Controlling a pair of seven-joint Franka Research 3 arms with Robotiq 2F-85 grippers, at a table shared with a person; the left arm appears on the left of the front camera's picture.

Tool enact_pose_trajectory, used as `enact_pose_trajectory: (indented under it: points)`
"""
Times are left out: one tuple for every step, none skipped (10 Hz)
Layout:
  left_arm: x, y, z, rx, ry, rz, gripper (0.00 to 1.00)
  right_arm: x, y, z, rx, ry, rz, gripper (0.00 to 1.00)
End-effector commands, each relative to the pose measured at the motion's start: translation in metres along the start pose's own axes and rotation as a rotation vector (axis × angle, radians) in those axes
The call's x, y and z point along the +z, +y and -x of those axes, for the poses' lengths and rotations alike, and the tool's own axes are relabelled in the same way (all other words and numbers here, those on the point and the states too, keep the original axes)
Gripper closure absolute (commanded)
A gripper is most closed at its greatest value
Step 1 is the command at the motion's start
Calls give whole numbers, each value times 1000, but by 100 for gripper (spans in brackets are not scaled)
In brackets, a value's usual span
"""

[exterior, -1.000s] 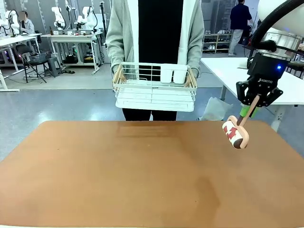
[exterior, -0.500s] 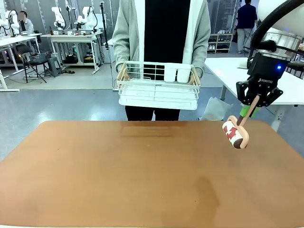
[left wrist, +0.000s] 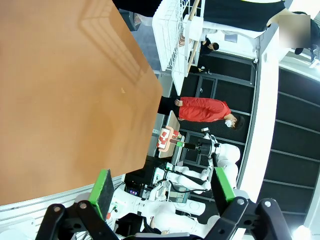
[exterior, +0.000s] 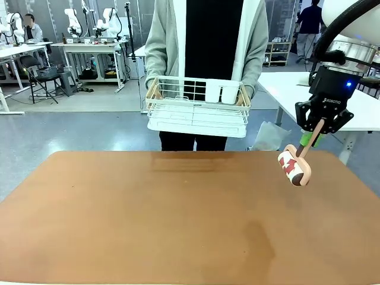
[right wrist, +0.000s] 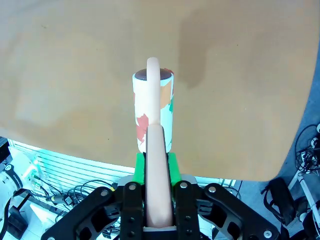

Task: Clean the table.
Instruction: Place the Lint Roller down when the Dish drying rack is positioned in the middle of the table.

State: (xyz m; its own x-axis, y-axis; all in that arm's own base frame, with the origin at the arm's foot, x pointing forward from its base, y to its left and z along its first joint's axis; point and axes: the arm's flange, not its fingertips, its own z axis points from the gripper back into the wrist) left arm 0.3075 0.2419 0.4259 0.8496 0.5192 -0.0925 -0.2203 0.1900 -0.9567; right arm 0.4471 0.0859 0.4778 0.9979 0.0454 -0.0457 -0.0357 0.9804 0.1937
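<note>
Two green pads of the right claw are clenched on the pale pink handle of a lint roller with a white, red-patterned roll, hanging over the large reddish-brown matte surface near its far right corner. By the surface's edge, the left wrist camera shows the left claw released, empty. Past the far edge, the front camera shows a person holding a white wire rack.
</note>
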Motion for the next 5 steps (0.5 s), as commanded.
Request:
enact_pose_trajectory:
  points:
    - [3,-1,1,-9,0,22,0,4,2,-2,10,2,-3,79]
    - [3,-1,1,-9,0,22,0,4,2,-2,10,2,-3,79]
    - [3,-1,1,-9,0,22,0,4,2,-2,10,2,-3,79]
    - [3,-1,1,-9,0,22,0,4,2,-2,10,2,-3,79]
    - [3,-1,1,-9,0,22,0,4,2,-2,10,2,-3,79]
